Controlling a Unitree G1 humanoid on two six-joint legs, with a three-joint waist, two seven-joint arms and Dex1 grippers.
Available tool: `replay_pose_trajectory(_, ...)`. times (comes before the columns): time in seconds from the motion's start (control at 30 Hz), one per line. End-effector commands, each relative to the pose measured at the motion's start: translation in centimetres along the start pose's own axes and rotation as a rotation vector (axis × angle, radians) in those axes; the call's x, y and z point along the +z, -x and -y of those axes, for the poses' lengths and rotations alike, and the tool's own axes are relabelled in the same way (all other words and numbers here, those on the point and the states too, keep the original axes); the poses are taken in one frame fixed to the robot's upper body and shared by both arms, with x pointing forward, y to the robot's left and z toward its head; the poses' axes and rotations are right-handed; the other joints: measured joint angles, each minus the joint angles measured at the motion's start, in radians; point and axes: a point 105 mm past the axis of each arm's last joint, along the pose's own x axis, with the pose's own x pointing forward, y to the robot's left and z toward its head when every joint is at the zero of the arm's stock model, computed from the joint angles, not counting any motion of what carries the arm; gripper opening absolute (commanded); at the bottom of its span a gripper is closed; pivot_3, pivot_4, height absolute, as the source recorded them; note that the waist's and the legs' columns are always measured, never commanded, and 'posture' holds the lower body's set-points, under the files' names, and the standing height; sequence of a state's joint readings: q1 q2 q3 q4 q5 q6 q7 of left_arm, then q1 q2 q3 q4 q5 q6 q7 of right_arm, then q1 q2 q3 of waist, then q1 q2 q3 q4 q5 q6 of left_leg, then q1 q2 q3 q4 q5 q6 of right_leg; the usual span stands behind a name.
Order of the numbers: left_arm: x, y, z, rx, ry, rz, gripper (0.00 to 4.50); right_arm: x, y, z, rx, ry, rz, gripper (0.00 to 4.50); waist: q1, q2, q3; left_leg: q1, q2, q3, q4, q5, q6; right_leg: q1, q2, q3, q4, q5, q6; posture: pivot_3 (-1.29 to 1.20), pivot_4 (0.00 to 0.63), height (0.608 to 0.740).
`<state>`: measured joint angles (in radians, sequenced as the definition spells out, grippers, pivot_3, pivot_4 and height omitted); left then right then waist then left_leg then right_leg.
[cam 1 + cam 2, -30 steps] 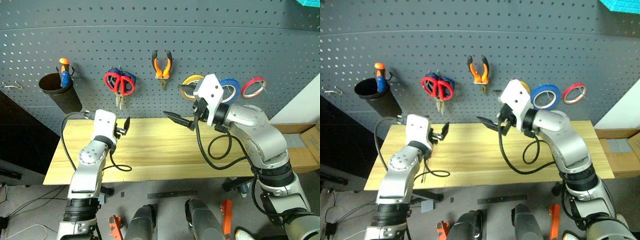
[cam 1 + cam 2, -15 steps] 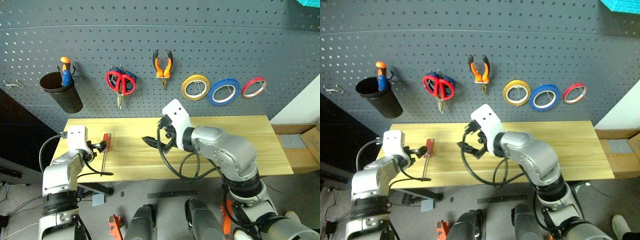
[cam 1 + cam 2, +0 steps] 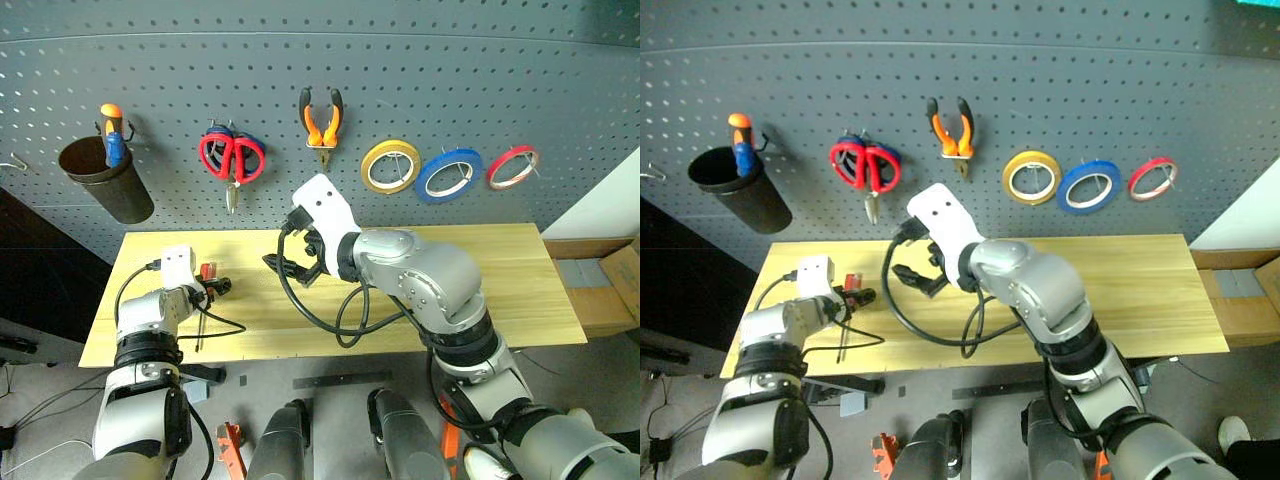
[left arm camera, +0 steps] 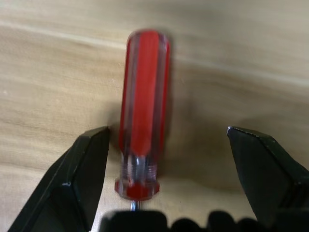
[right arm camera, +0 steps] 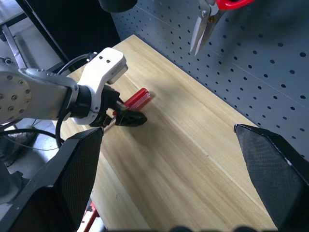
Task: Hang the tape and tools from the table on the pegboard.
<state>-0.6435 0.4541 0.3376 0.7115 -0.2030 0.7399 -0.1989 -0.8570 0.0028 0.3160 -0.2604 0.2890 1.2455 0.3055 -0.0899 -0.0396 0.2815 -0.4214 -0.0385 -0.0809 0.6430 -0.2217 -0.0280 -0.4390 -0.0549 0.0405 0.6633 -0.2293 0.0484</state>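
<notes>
Lying flat on the surface [image 3: 420, 270]: red screwdriver [image 4: 143, 111], handle between the spread fingers of the open left hand [image 4: 183, 159], ungripped; right hand [image 3: 288, 268] open too.

A dark brown metal cup [image 3: 98, 187] is hung at the far left of the wall panel, and an orange-and-blue screwdriver [image 3: 111, 133] is stood upright in it, handle up. A pair of blue-handled scissors [image 3: 249, 150] is hung to its right (mostly hidden behind another pair). Further right, a yellow ring-shaped roll of tape [image 3: 390, 167] and a thinner red roll of tape [image 3: 512, 167] are hung well apart. A cardboard box [image 3: 601, 291] is seen at the right edge.
</notes>
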Motion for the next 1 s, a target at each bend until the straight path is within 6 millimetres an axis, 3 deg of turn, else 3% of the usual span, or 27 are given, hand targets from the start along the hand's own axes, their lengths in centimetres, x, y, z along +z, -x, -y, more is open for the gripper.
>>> replay_pose_trajectory(0.03, -0.3, -0.2, -1.4, 0.044, 0.06, -0.003, 3.51, 1.6, 0.2, -0.5, 0.015, 0.052, 0.051, 4.5, -0.002, 0.0, 0.0, 0.0, 0.0, 0.0, 0.0, 0.0, 0.0, -0.001, 0.0, 0.0, 0.0, 0.0, 0.0, -0.16, 0.325, 0.74)
replay_pose_trajectory(0.3, -0.8, -0.4, -1.7, 0.053, 0.09, -0.011, 0.86, 1.7, 0.5, -0.2, 0.011, 0.085, 0.045, 4.5, -0.011, 0.0, 0.0, 0.0, 0.0, 0.001, 0.001, 0.0, 0.0, 0.0, 0.0, 0.0, 0.001, 0.0, 0.0, -0.18, 0.301, 0.74)
replay_pose_trajectory(0.73, -1.0, 2.2, -2.7, 0.035, 0.049, 0.036, 0.85, 4.2, 2.4, -3.4, 0.264, 0.295, 0.264, 4.5, -0.025, -0.002, -0.002, -0.001, 0.0, 0.001, 0.0, 0.0, 0.0, -0.001, 0.0, 0.001, 0.0, 0.0, 0.0, -0.14, 0.228, 0.74)
replay_pose_trajectory(0.87, 0.9, 3.3, -1.9, 0.009, 0.006, 0.14, 0.85, 4.7, 2.3, -3.0, 0.266, 0.313, 0.293, 4.5, -0.02, -0.003, -0.003, -0.001, 0.0, 0.0, 0.0, 0.0, -0.001, -0.001, 0.0, 0.0, 0.0, 0.001, -0.001, -0.12, 0.197, 0.74)
replay_pose_trajectory(1.0, 5.4, 7.3, 0.0, -0.014, -0.129, 0.449, 0.85, 5.4, 2.6, -2.3, 0.251, 0.331, 0.32, 4.5, -0.017, -0.009, -0.007, -0.003, 0.0, 0.0, 0.001, 0.0, -0.002, -0.002, -0.001, 0.0, -0.001, 0.001, -0.002, -0.11, 0.165, 0.74)
